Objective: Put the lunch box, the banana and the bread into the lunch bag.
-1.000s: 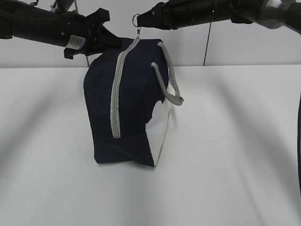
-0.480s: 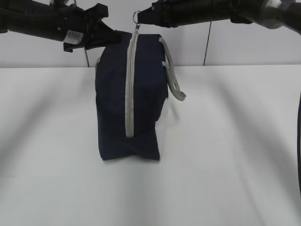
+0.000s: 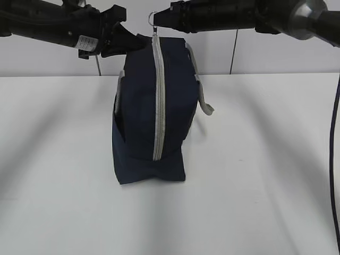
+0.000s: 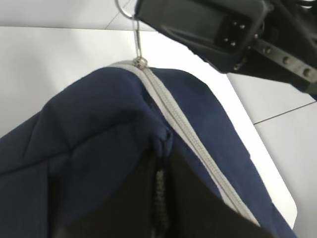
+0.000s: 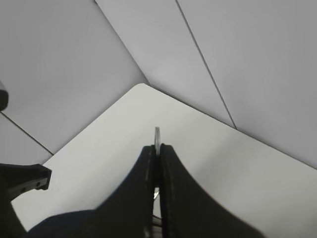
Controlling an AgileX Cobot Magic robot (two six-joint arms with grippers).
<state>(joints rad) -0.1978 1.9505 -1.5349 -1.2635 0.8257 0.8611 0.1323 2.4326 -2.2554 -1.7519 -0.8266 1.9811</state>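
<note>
Lunch bag: stands on end on the white table, zipper facing the exterior camera and closed along its whole visible length.
Change: bag has rotated; the white side panel seen a second ago is turned away.
Left gripper: has just clamped onto the bag's upper corner fabric.
Right gripper: jaws pinched on the ring pull, as before.
Meaning: bag looks braced for zipping shut.
Food items: none in view.
</note>
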